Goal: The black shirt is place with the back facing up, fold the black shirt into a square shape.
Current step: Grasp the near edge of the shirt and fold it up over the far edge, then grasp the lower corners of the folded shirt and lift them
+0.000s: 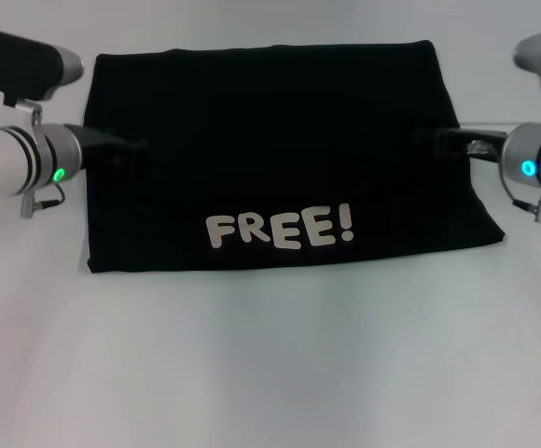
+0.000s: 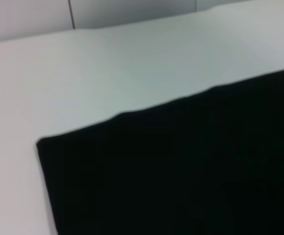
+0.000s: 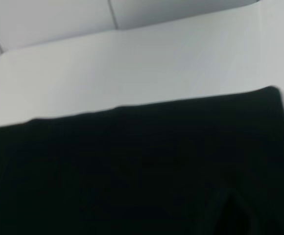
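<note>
Fingers on both grippers are hard to make out against the black, so I cannot tell how far open they are. Folded black shirt lies flat mid-table, long side left-to-right, white "FREE!" near the front edge.

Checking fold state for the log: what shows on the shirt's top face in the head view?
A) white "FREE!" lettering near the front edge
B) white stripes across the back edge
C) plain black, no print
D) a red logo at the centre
A: the black shirt lies folded into a rectangle with white "FREE!" lettering near its front edge.
</note>
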You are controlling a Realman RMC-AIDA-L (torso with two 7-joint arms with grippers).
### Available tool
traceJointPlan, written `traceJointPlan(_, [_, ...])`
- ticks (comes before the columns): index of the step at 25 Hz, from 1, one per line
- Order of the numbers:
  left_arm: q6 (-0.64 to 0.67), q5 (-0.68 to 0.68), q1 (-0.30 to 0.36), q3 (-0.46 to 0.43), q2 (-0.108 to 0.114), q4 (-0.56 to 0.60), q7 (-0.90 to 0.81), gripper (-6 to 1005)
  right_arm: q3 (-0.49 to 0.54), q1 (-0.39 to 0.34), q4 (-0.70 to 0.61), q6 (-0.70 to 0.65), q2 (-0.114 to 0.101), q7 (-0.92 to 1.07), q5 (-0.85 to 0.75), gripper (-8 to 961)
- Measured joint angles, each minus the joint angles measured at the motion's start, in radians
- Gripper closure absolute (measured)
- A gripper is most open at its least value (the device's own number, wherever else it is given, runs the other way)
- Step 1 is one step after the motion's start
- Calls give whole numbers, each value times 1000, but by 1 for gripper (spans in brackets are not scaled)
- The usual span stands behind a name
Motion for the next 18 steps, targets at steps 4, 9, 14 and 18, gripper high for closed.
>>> traceJointPlan(4, [4, 1, 10, 0, 0, 51, -19, 567, 0, -32, -35, -30, 1, -62, 110, 398])
traceJointPlan(9, [66, 9, 41, 2, -3, 120, -106, 369, 0, -90, -82, -160, -8, -125, 234, 247])
traceJointPlan(14, [354, 4, 134, 8, -38, 334, -221, 150, 5, -150, -104, -349, -37, -129, 257, 162])
traceJointPlan(18, [620, 1, 206, 10, -55, 475, -273, 121, 4, -204, -117, -519, -60, -130, 269, 112])
